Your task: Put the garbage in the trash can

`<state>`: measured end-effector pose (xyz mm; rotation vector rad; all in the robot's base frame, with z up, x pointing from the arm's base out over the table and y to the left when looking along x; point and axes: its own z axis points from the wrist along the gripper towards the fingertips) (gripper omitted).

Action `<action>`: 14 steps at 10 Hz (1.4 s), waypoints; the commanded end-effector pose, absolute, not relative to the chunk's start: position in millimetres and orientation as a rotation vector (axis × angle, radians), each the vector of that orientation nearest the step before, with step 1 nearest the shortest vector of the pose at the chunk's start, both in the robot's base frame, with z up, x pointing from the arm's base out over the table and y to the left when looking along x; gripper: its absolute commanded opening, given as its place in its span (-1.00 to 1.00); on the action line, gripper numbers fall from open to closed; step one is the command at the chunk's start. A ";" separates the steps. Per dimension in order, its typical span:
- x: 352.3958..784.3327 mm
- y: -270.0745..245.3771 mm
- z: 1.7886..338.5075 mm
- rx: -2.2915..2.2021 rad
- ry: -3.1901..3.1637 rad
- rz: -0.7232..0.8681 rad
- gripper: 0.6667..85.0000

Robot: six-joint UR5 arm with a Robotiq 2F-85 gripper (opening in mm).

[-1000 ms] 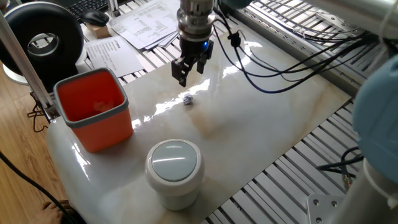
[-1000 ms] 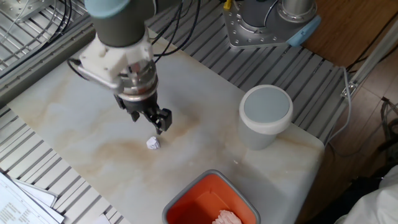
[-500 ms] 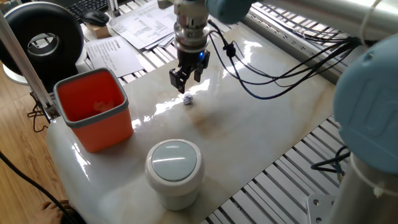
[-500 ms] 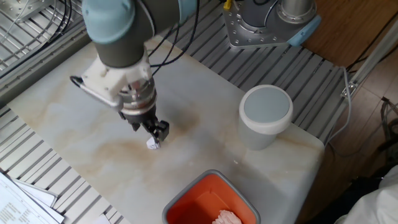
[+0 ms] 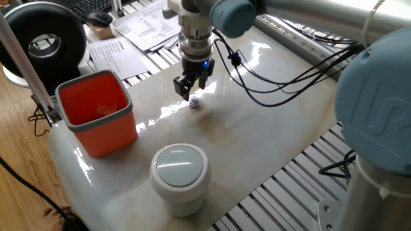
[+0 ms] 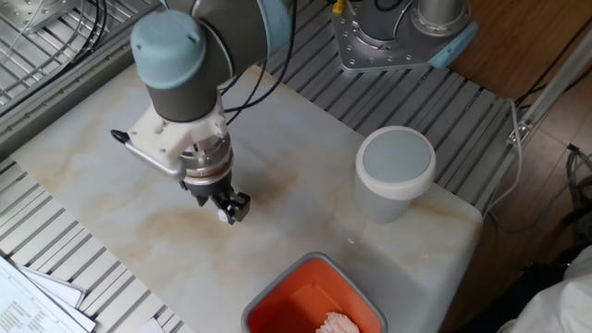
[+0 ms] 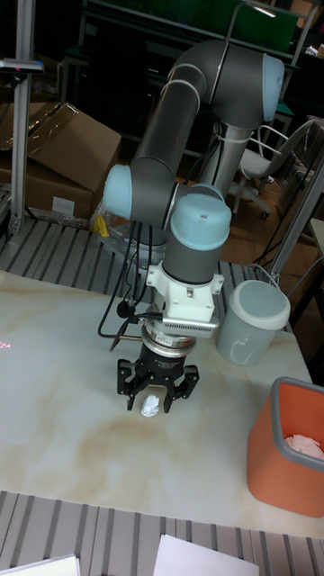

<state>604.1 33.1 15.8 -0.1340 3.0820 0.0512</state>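
The end effector [image 7: 153, 389] has dropped from above the counter [image 5: 270, 135] to straddle the garbage [image 7: 151, 404], fingers apart and not yet closed, so the grasp looks ready to begin. The scrap lies on the marble between the fingertips, well apart from the white trash can [image 5: 180, 176] and the orange bin [image 5: 96, 120]
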 end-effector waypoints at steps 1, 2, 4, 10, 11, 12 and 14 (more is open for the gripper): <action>597.5 38.5 9.9 -0.113 3.060 0.058 0.45; 590.5 39.3 14.1 -0.113 3.062 0.056 0.42; 585.4 36.9 16.2 -0.120 3.054 0.046 0.37; 602.8 40.1 9.0 -0.151 2.993 0.045 -0.53; 605.0 38.3 10.6 -0.157 2.984 0.037 -0.99; 606.0 38.7 13.5 -0.170 2.978 0.047 -0.99; 598.8 34.5 34.3 -0.229 2.983 0.085 -0.99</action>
